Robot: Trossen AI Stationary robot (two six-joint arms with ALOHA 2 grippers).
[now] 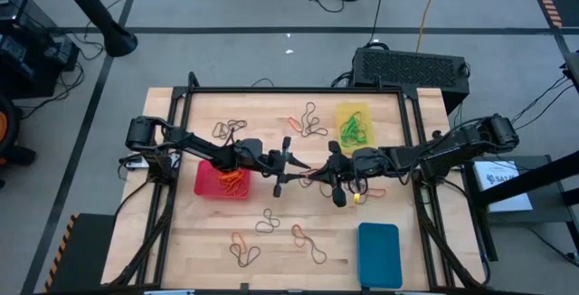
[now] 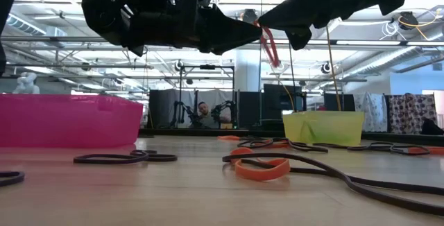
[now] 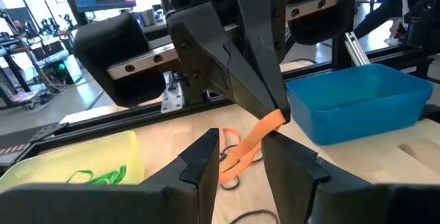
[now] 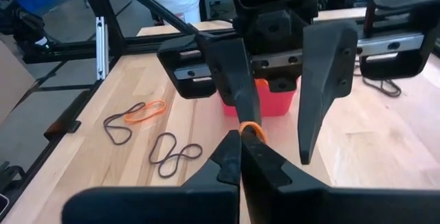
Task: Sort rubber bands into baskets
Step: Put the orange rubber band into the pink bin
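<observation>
Between grippers: orange rubber band (image 3: 258, 133).

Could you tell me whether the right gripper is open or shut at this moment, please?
Shut. The right gripper has its fingers pressed together on an orange rubber band, held above the table facing the open left gripper.

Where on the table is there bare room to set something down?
Bare wood lies between the red basket and the table's near-left corner, and between the yellow basket and blue basket at the right edge. Rubber bands crowd the far middle and near middle.
</observation>
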